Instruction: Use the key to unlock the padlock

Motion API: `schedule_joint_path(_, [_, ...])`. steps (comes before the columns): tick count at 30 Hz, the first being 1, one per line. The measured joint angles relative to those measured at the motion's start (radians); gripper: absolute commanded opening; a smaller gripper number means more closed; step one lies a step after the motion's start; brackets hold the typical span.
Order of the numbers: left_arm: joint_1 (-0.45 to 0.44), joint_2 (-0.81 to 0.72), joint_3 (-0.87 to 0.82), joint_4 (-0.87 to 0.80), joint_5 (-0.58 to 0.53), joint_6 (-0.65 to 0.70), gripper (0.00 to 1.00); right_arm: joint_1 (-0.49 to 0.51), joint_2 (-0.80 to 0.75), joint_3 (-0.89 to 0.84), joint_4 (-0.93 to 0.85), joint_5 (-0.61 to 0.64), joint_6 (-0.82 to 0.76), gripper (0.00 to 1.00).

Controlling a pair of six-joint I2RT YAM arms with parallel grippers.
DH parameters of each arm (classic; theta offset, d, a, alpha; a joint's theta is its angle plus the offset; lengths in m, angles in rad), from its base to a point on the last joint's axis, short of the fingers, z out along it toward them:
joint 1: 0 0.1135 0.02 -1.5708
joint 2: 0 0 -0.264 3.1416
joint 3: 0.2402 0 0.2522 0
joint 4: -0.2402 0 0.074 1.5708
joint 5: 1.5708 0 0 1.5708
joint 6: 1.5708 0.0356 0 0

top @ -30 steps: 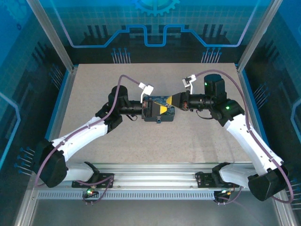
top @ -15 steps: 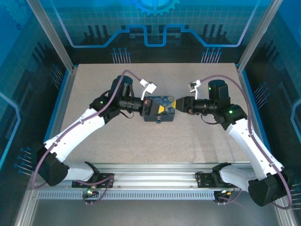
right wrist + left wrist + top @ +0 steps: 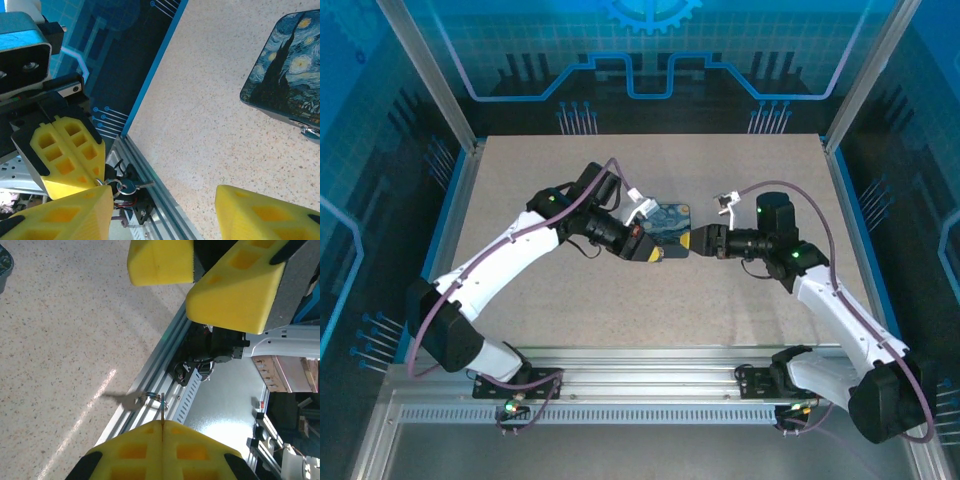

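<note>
- The left gripper (image 3: 645,248) is held near the middle of the surface (image 3: 750,170), at the near-left corner of a box (image 3: 670,222) printed with a swirling night-sky painting.
- In the left wrist view the left gripper (image 3: 162,429) has its 2 yellow jaws pressed together. A thin metal edge of the key (image 3: 162,412) sticks out of the seam between them.
- From the right wrist view we see the same left gripper (image 3: 96,172) with its jaws shut. A key ring (image 3: 112,186) and the dark-headed key (image 3: 131,186) sit right at its tips, held off the surface (image 3: 210,100).
- We cannot tell which part of the key is clamped.
- The right gripper (image 3: 698,240) faces the left one and sits just beside the box's right edge.
- Its 2 jaws are spread wide with nothing between them, as its own camera shows for the right gripper (image 3: 165,200). The left wrist view shows the right gripper (image 3: 192,282) spread the same way.
- The box (image 3: 287,75) lies flat on the surface, apart from the right jaws.
- A small metal fitting (image 3: 308,132) shows at the box's lower edge. We cannot tell whether it is the padlock.
</note>
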Motion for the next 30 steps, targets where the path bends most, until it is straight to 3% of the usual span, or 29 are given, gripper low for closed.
schedule_joint_path(7, [0.000,0.020,0.024,-0.029,0.019,0.026,0.00,0.003,-0.005,-0.038,0.123,-0.045,0.037,0.49])
schedule_joint_path(12, [0.000,0.021,0.024,-0.030,0.045,0.034,0.00,0.034,0.009,-0.038,0.190,-0.075,0.048,0.58])
schedule_joint_path(15, [0.000,0.021,0.024,-0.028,0.057,0.035,0.00,0.059,0.017,-0.038,0.215,-0.085,0.052,0.58])
schedule_joint_path(30, [0.000,0.000,0.022,0.020,0.083,0.033,0.00,0.123,0.043,-0.038,0.302,-0.135,0.063,0.38])
